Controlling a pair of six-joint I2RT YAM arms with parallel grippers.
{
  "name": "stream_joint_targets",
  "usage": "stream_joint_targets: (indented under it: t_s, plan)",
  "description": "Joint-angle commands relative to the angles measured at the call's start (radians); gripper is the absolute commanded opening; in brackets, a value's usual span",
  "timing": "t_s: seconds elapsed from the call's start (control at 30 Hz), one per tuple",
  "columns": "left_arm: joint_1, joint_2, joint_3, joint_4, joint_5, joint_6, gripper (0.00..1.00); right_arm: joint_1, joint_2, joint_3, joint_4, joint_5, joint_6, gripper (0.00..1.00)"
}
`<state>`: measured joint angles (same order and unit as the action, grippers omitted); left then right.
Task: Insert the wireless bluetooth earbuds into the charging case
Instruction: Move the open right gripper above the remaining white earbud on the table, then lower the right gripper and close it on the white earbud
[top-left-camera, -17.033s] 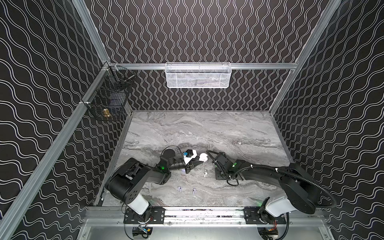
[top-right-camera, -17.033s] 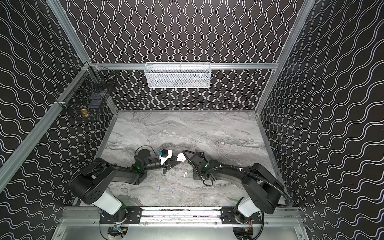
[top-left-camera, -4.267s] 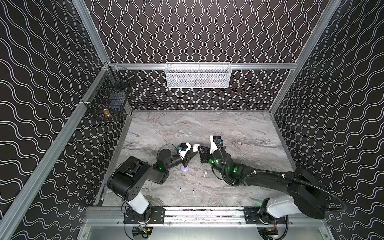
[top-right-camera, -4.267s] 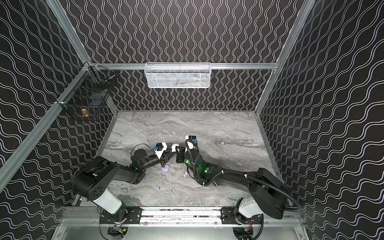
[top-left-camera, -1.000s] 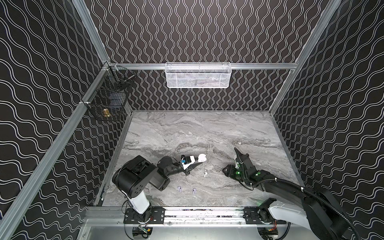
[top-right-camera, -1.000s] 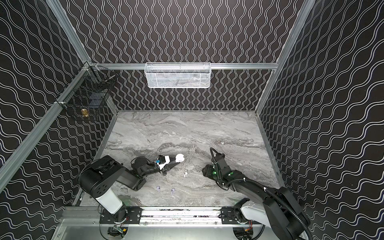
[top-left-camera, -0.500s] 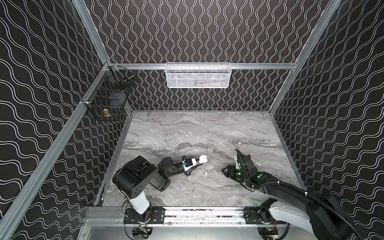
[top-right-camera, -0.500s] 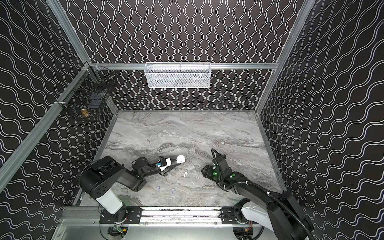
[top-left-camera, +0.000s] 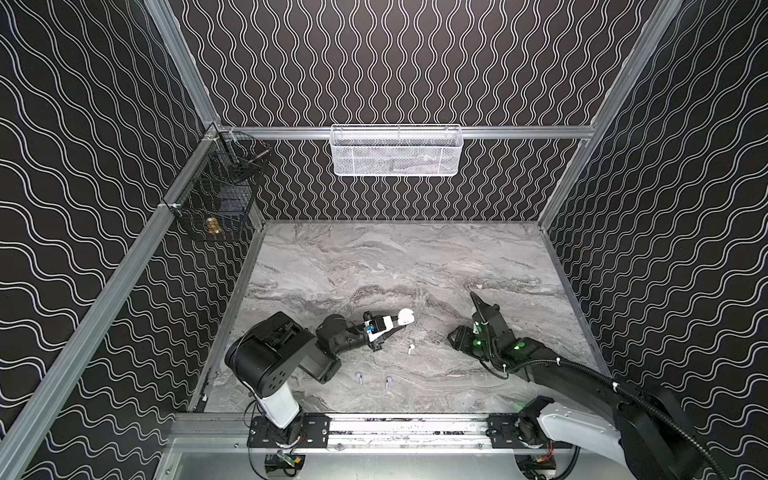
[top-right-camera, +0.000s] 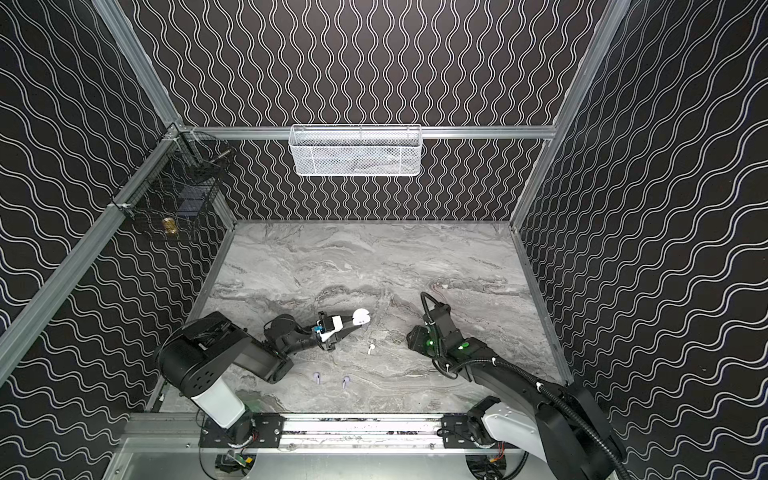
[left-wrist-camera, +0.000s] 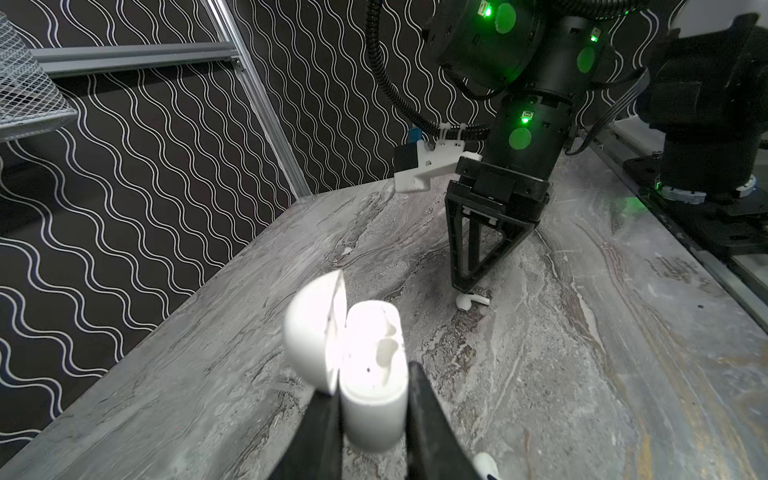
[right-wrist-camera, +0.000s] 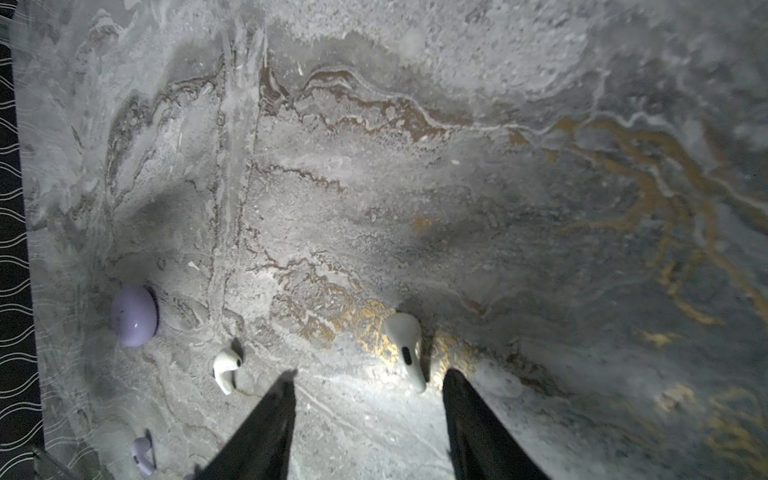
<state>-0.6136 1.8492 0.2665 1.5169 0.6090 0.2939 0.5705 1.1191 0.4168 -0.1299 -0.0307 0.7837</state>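
Our left gripper (left-wrist-camera: 370, 380) is clamped on the white charging case (left-wrist-camera: 368, 353), whose lid stands open. Our right gripper (right-wrist-camera: 369, 378) is half spread, tips down over a white earbud (right-wrist-camera: 405, 349) on the marbled surface (right-wrist-camera: 498, 208). A second white earbud (right-wrist-camera: 226, 370) and a lavender earbud (right-wrist-camera: 143, 455) lie nearby.

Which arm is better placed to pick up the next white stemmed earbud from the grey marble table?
Right. The right pincer, open, hangs over a white stemmed earbud on the grey marble table. The left pincer is shut on the open white round charging case, so it is not free.
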Motion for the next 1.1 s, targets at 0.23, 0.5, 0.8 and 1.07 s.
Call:
stream_joint_targets:
  t_s: [0.23,0.5,0.8,1.07]
  plan:
    - [0.0,0.005,0.003,0.035,-0.025,0.002,0.18,0.006,0.065,0.01,0.058,-0.005,-0.001,0.53]
    - [0.0,0.004,0.003,0.036,-0.024,0.004,0.18,0.037,0.076,0.012,0.059,0.009,0.013,0.49]
    - [0.0,0.004,0.002,0.036,-0.023,0.004,0.18,0.057,0.033,0.033,0.006,0.049,0.022,0.48]
    - [0.0,0.004,0.003,0.035,-0.022,0.002,0.18,0.058,0.015,0.068,-0.057,0.086,0.006,0.47]
